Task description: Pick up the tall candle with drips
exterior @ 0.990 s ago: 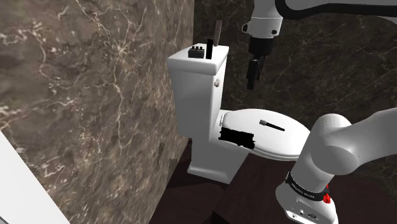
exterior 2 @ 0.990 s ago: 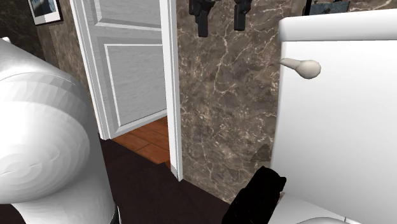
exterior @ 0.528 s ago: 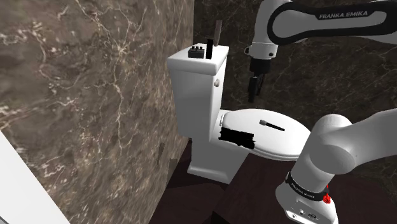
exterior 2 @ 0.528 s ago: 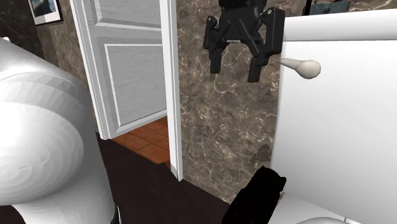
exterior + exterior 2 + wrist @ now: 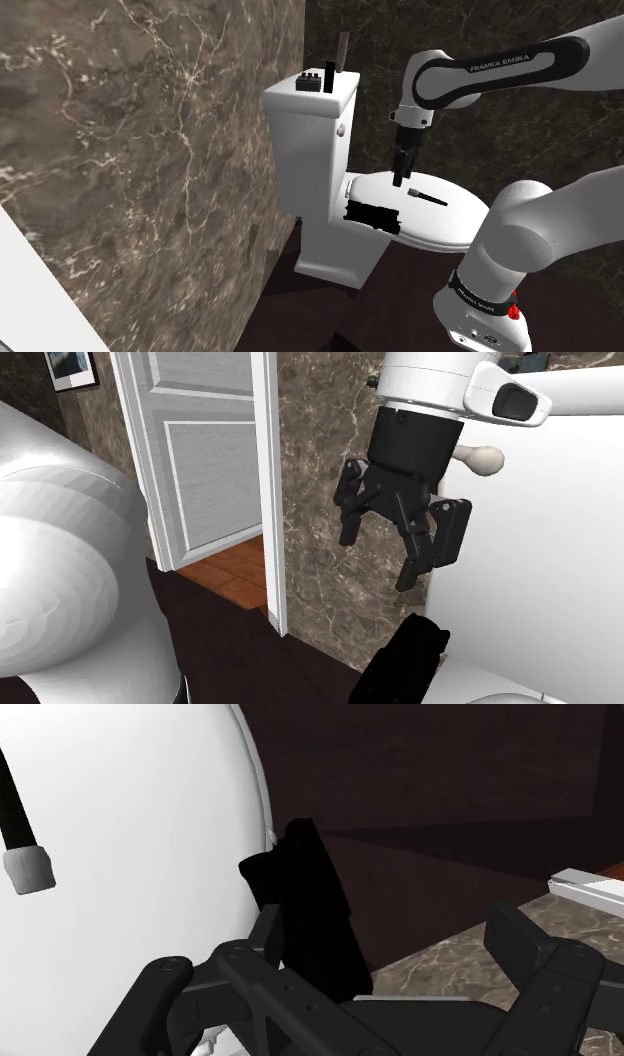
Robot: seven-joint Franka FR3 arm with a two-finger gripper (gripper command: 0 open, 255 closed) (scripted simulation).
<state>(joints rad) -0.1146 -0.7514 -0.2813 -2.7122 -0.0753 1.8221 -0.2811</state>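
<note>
A black, lumpy, elongated shape [image 5: 372, 213], which I take for the candle, lies on the white toilet lid [image 5: 445, 228] at the edge next to the tank. It also shows at the foot of the tank [image 5: 405, 662] in the second exterior view. My gripper [image 5: 403, 183] hangs open well above the lid, pointing down, a little to the shoulder view's right of the candle. In the second exterior view the gripper [image 5: 380, 560] has its fingers spread, with nothing between them. In the wrist view the candle [image 5: 310, 904] lies ahead of the gripper [image 5: 340, 949], beside the lid [image 5: 120, 824], untouched.
A black stick with a grey tip [image 5: 426, 195] lies on the lid near the gripper. On the tank [image 5: 310, 130] stand a slim brown stick [image 5: 341, 52], a black piece [image 5: 329, 75] and a small block [image 5: 309, 82]. A marble wall [image 5: 150, 150] and a white door [image 5: 200, 452] stand close by.
The gripper has come down from the height of the tank's top but is still well above the lid. It stayed open. The things on the toilet have not moved.
</note>
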